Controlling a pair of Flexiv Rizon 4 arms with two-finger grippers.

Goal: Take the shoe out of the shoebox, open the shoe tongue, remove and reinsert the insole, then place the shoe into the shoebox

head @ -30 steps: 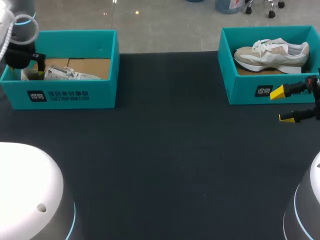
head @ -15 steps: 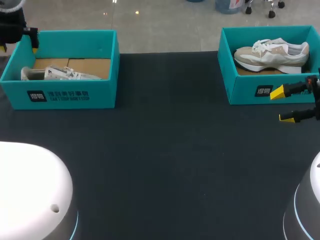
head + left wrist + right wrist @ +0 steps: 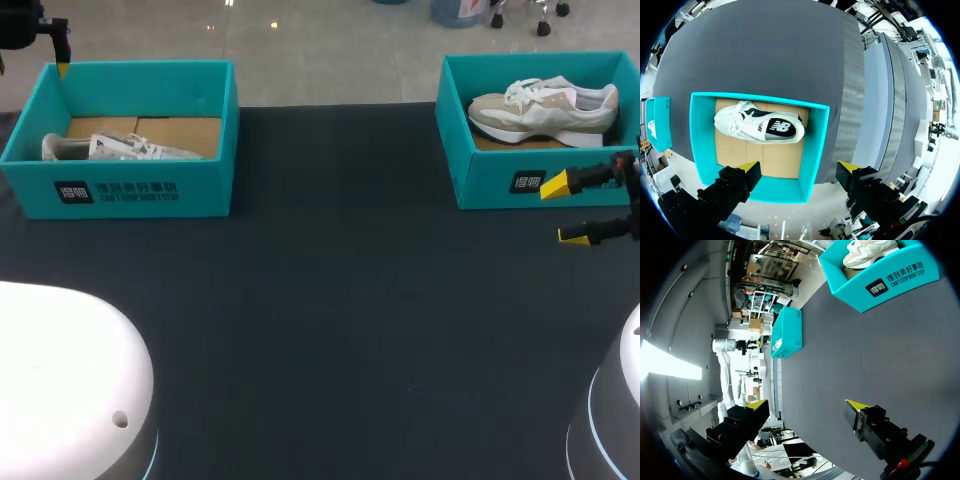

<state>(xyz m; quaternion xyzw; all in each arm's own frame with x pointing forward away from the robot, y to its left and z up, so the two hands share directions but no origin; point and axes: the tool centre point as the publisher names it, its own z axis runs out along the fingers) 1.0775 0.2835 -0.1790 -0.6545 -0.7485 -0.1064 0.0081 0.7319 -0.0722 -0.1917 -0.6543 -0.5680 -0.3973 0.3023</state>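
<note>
Two teal shoeboxes stand at the table's far side. The left shoebox point(image 3: 130, 185) holds a white shoe point(image 3: 120, 148) lying on its side on the cardboard floor. My left gripper point(image 3: 31, 68) hangs open above that box's far left corner, with nothing between its fingers. In the left wrist view the gripper point(image 3: 797, 166) looks straight down on the white shoe point(image 3: 760, 127) in the box point(image 3: 700, 150). The right shoebox point(image 3: 520, 180) holds a beige-and-white shoe point(image 3: 545, 108). My right gripper point(image 3: 565, 210) is open in front of that box, apart from it, and holds nothing point(image 3: 807, 404).
Dark mat covers the table point(image 3: 330, 300) between and in front of the boxes. In the right wrist view the right shoebox point(image 3: 890, 277) is ahead of the fingers and the left shoebox point(image 3: 787, 335) lies farther off.
My left gripper has risen out of the left shoebox and drawn back to above its far left corner, leaving the white shoe inside. The right arm has not moved.
</note>
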